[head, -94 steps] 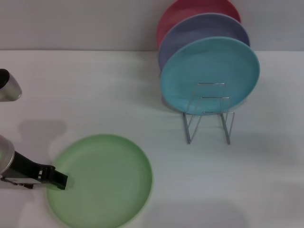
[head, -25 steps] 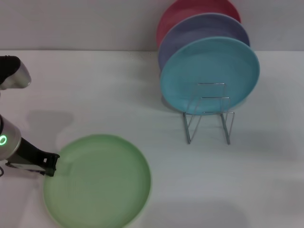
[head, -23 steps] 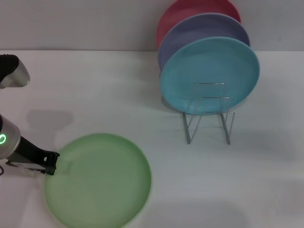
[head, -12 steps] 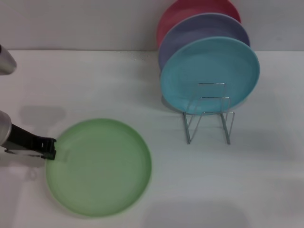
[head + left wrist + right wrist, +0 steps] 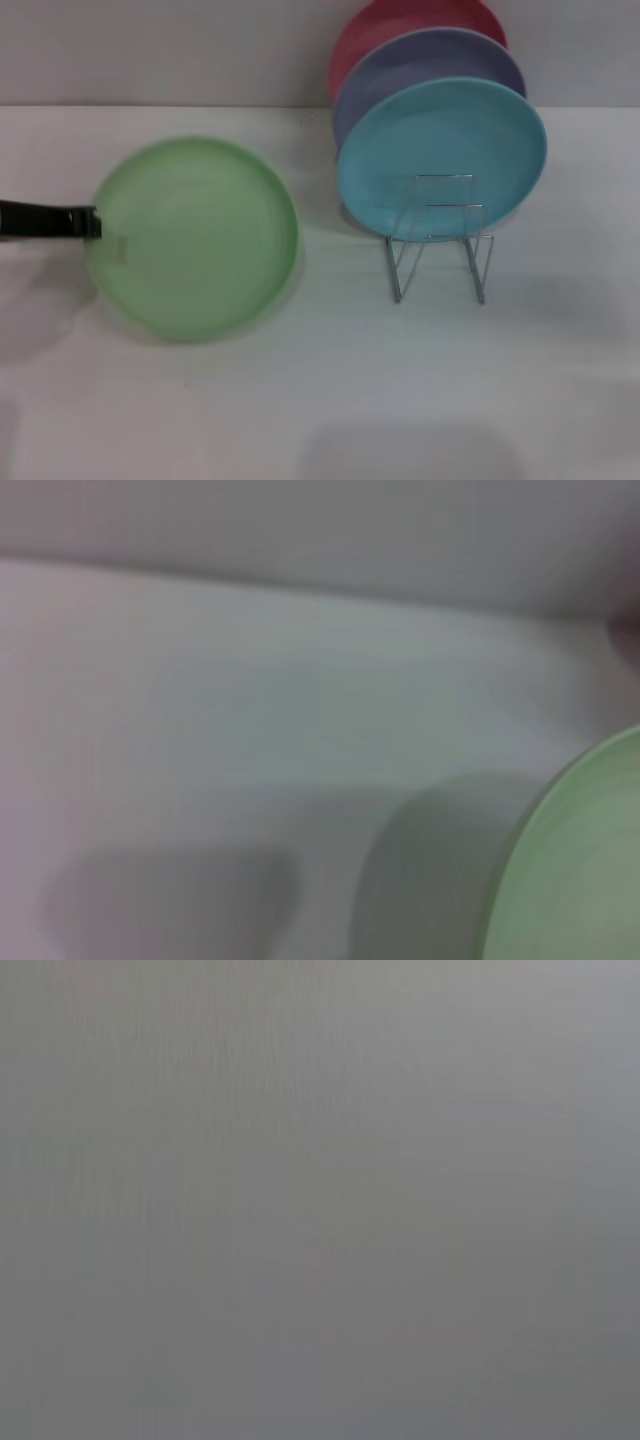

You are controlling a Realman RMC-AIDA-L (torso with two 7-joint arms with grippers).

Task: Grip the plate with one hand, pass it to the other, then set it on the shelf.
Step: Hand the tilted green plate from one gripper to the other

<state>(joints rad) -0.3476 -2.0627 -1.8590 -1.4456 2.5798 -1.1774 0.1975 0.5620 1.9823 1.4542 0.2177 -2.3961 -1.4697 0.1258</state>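
The light green plate (image 5: 195,235) hangs in the air above the white table at the left of the head view, its face turned toward me. My left gripper (image 5: 90,223) is shut on the plate's left rim. The plate's rim also shows in the left wrist view (image 5: 580,870). The silver wire shelf (image 5: 440,245) stands at the right. My right gripper is out of view; its wrist view shows only plain grey.
A turquoise plate (image 5: 440,150), a lavender plate (image 5: 430,70) and a red plate (image 5: 400,25) stand upright in the back of the shelf. The shelf's front slots hold nothing. The table (image 5: 300,400) meets a grey wall behind.
My left gripper has lifted the green plate off the table, up and away from me. The shelf and its plates have not moved.
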